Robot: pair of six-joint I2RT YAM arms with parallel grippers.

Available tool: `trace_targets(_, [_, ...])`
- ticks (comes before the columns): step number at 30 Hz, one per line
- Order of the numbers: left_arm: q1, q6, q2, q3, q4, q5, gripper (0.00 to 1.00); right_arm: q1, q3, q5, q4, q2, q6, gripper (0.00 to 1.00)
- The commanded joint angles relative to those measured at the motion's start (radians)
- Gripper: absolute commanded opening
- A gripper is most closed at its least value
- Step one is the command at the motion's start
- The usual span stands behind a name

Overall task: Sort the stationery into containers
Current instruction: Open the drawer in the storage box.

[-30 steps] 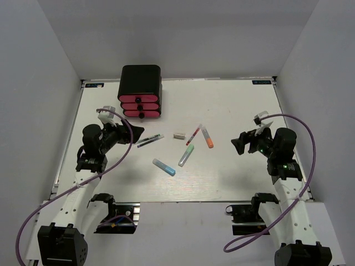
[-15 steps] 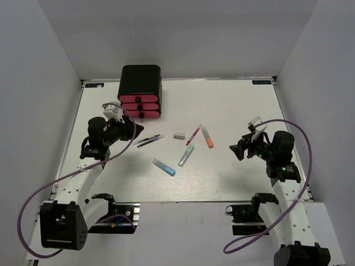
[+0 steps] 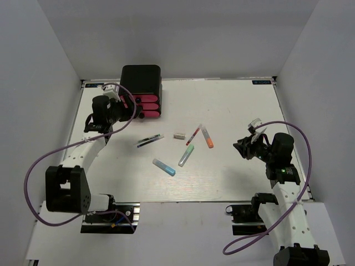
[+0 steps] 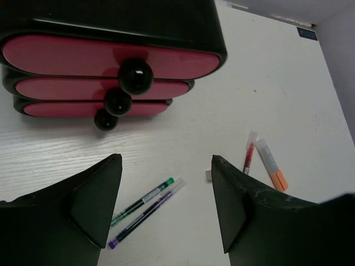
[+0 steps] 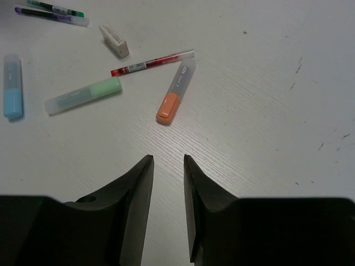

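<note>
The black cabinet (image 3: 141,83) with three pink-red drawers (image 4: 66,55) and black knobs (image 4: 135,76) stands at the back left, all drawers pushed in. My left gripper (image 3: 130,104) hangs open and empty just left of the drawer fronts, above the table (image 4: 165,160). Two thin dark pens (image 3: 150,139) (image 4: 147,200), a grey-white eraser (image 3: 178,135), a red pen (image 3: 193,134), and orange (image 3: 207,136), green (image 3: 186,155) and blue (image 3: 164,167) markers lie mid-table. My right gripper (image 3: 239,147) (image 5: 167,158) hovers right of the orange marker (image 5: 175,91), jaws narrowly apart, empty.
White walls enclose the table on three sides. The right gripper's cable (image 3: 288,126) loops over the right part of the table. Both arm bases sit at the near edge.
My left arm has swung back from beside the dark pens to the cabinet's drawer fronts. The right gripper's jaws have narrowed a lot, and it has hardly shifted.
</note>
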Motion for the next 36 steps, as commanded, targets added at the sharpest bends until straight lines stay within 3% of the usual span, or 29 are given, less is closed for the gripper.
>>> trace_targets(1, [-0.004, 0.023, 0.076, 0.093, -0.040, -0.050, 0.75, 0.003, -0.001, -0.001, 0.041, -0.017, 0.015, 0.36])
trace_targets(14, [-0.004, 0.043, 0.243, 0.224, -0.058, -0.072, 0.75, 0.003, -0.004, -0.004, 0.044, -0.019, 0.020, 0.38])
trace_targets(36, [-0.004, -0.016, 0.335, 0.284, 0.015, -0.074, 0.62, 0.002, -0.008, -0.005, 0.048, -0.017, 0.021, 0.40])
